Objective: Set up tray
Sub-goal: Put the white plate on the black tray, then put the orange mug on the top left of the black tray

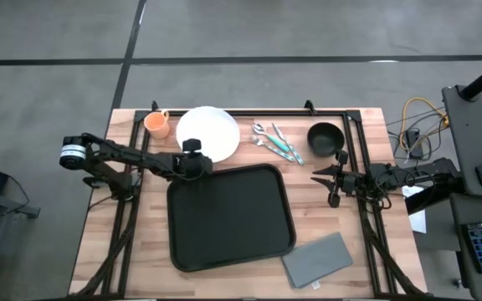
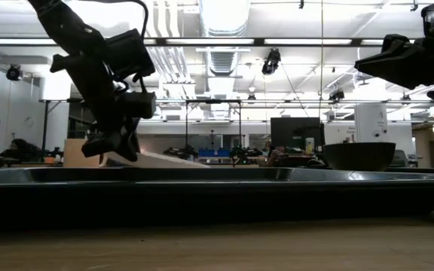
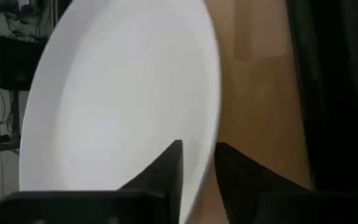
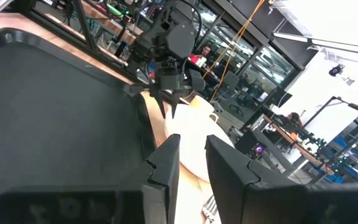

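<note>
Black rectangular plastic tray [image 1: 228,217] sits mid-table. Your left gripper [image 1: 197,161] straddles the round white plate's [image 1: 212,131] rim at the tray's 11 o'clock, fingers parted. Your right gripper [image 1: 326,182] hovers at 3 o'clock, slightly open, empty.

Tray [image 1: 228,217]: large, black, rectangular plastic, rounded corners, raised rim. Lies flat on the wooden table, roughly central (slightly skewed to the table edges). Its inside is bare, nothing resting in it.
</note>
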`<state>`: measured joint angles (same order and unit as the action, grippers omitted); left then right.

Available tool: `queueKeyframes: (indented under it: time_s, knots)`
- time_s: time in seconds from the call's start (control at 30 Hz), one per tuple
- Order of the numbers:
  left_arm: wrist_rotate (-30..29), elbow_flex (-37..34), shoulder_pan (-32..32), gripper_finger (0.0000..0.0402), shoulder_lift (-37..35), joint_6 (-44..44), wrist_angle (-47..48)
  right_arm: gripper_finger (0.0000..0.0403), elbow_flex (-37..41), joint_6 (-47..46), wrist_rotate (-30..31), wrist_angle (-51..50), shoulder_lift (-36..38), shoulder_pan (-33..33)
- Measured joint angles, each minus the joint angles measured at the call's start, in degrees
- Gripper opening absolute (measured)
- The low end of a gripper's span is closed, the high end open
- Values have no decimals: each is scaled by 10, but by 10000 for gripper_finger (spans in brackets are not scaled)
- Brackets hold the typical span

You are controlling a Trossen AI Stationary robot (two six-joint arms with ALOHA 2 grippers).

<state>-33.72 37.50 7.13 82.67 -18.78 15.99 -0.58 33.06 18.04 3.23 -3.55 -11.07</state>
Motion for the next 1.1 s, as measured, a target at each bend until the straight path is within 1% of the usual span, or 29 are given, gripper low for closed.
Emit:
queueKeyframes:
  time_s: [0.1, 0.2, 0.53, 0.7, 0.83, 0.97, 1.1]
  knots:
    - [0, 0, 0, 101, -2, 11, 0, 68, 0, 0, 0, 0, 0, 0]
    - [0, 2, 0, 111, -3, 28, 0, 68, 0, 0, 0, 0, 0, 0]
    - [1, 39, -1, 115, -4, 44, 7, 68, 0, 0, 0, 0, 0, 0]
    - [2, 62, -1, 115, -4, 93, 63, 68, 0, 0, 0, 0, 0, 0]
    - [6, 68, -1, 115, -4, 140, 110, 68, 0, 0, 0, 0, 0, 0]
    - [6, 68, -1, 115, -4, 149, 131, 68, 0, 0, 0, 0, 0, 0]
    - [6, 68, -1, 115, -11, 149, 134, 68, 0, 0, 0, 0, 0, 0]
